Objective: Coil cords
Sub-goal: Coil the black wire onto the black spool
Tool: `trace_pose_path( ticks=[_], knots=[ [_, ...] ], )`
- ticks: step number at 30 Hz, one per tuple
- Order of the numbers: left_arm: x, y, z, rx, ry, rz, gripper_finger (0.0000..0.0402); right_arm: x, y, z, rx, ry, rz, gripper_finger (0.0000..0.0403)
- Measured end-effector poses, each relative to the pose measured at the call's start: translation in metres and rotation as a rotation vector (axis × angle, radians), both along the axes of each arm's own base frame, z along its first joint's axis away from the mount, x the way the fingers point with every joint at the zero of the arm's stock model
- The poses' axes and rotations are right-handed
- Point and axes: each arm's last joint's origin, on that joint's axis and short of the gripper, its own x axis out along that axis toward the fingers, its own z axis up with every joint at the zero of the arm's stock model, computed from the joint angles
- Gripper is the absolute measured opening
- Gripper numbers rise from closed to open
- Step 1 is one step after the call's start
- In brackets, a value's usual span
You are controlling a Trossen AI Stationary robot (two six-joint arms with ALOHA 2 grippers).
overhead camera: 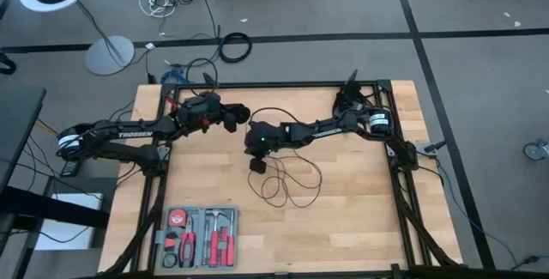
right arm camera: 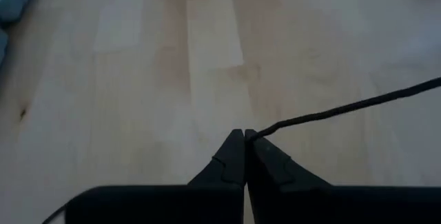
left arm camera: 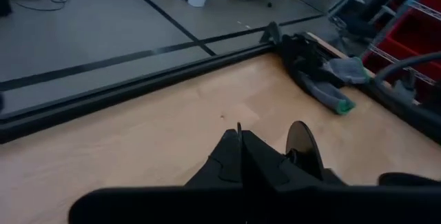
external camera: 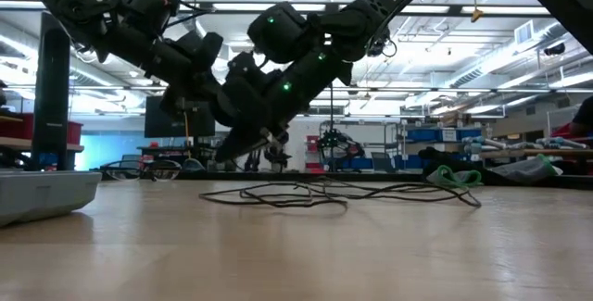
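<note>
Left gripper (overhead camera: 233,118) at centre-left, fingers closed and empty, above the table. Right gripper (right arm camera: 243,136) just right, fingers pinching the cord (overhead camera: 287,180), loops sprawled below on the desk (overhead camera: 360,219), awaiting coiling.

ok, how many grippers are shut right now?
2. Left gripper is over the table towards its back-left; right gripper is near the middle, pinching the cord at its tips.
</note>
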Motion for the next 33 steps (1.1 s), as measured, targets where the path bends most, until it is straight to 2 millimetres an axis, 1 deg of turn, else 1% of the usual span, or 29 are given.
trace_pose_path(
  ticks=[3, 5, 10, 14, 19, 25, 30, 33],
  knots=[
    [-0.001, 0.000, -0.004, -0.009, 0.040, 0.024, 0.0000, 0.006, -0.003, 0.011, 0.004, -0.032, 0.040, 0.0000],
    [0.000, 0.001, -0.007, -0.012, 0.056, 0.038, 0.0000, 0.012, -0.003, 0.024, -0.008, -0.077, 0.076, 0.0000],
    [0.003, 0.001, -0.013, -0.025, 0.081, 0.027, 0.0000, 0.021, -0.009, 0.051, -0.094, -0.134, 0.136, 0.0000],
    [0.004, -0.001, -0.014, -0.040, 0.088, -0.016, 0.0000, 0.024, -0.025, 0.069, -0.114, -0.150, 0.151, 0.0000],
    [0.005, -0.003, -0.015, -0.055, 0.095, -0.102, 0.0000, 0.022, -0.041, 0.083, -0.058, -0.125, 0.194, 0.0000],
    [0.004, -0.006, -0.021, -0.112, 0.137, -0.179, 0.0000, 0.014, -0.045, 0.091, -0.034, 0.010, 0.242, 0.0000],
    [0.004, -0.008, -0.021, -0.135, 0.129, -0.233, 0.0000, 0.011, -0.046, 0.090, -0.031, 0.058, 0.248, 0.0000],
    [0.003, -0.008, -0.024, -0.160, 0.150, -0.247, 0.0000, 0.011, -0.046, 0.090, -0.034, 0.055, 0.247, 0.0000]
  ],
)
